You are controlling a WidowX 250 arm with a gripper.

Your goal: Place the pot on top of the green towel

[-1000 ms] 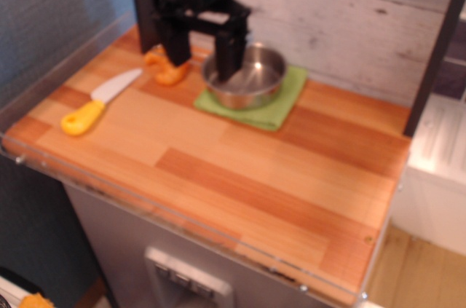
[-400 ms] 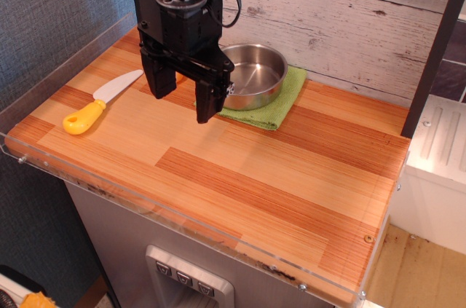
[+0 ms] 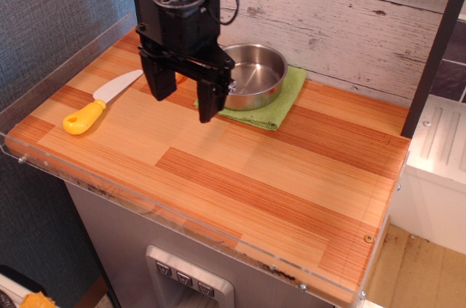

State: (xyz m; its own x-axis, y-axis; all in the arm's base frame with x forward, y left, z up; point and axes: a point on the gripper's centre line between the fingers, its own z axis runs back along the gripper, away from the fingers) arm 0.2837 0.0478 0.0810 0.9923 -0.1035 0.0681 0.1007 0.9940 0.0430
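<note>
We see the shiny round stainless-steel pot (image 3: 253,75) sitting upright, mouth up, on the folded light-green towel (image 3: 280,104) at the back of the striped wooden bench (image 3: 240,170). Its left rim hides behind the black pincer (image 3: 183,97). The pincer hangs just left-front, spread wide and empty. A yellow-handled knife (image 3: 98,104) lies farther left.

One pot (image 3: 253,75), one green towel (image 3: 280,100), one yellow-handled knife (image 3: 98,104), one gripper (image 3: 184,97)
</note>
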